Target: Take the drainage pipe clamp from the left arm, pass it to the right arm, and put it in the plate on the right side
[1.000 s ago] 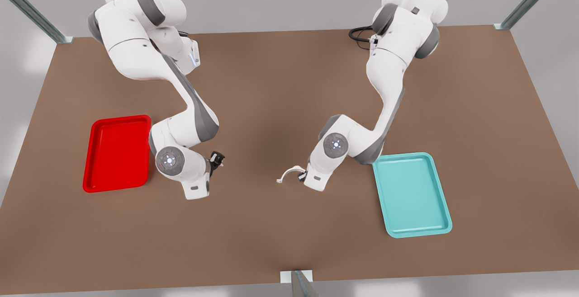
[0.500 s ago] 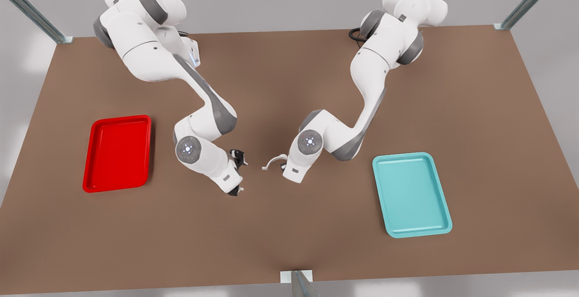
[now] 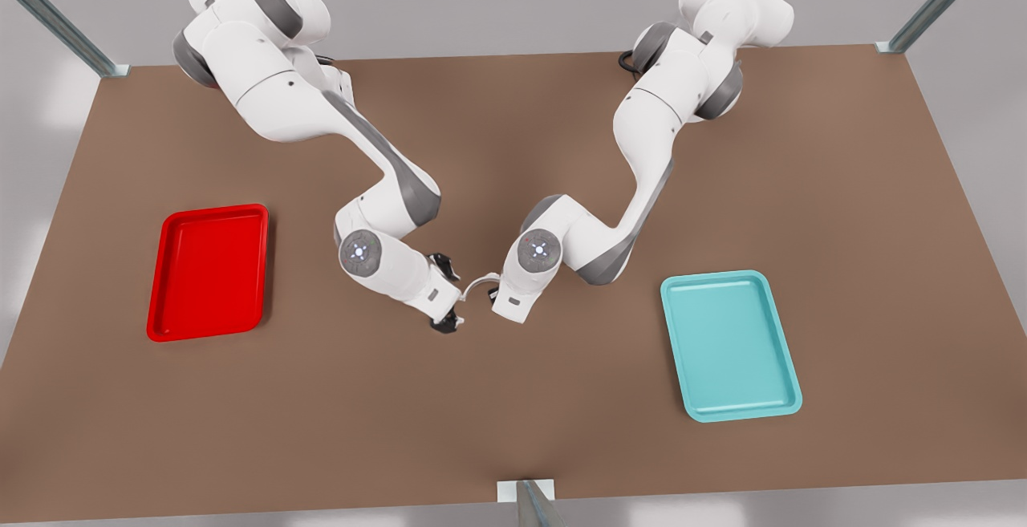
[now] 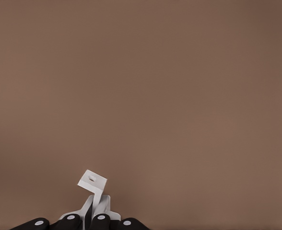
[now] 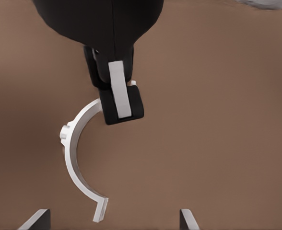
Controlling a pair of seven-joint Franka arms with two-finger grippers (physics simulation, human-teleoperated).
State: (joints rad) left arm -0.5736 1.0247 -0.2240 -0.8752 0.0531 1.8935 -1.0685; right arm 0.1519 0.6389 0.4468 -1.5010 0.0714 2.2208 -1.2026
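1. The front view looks steeply down from high above the table (image 3: 513, 431), opposite the arm bases, covering the whole tabletop.
2. The left wrist view looks close along its own fingers at bare table.
3. The right wrist view looks close at the clamp (image 5: 76, 163).
4. All views share the table centre.

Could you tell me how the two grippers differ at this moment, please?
The left gripper is shut on the drainage pipe clamp; the right gripper is open, holding nothing. The left gripper is at the front view's right, the right gripper at its left. Both are black.
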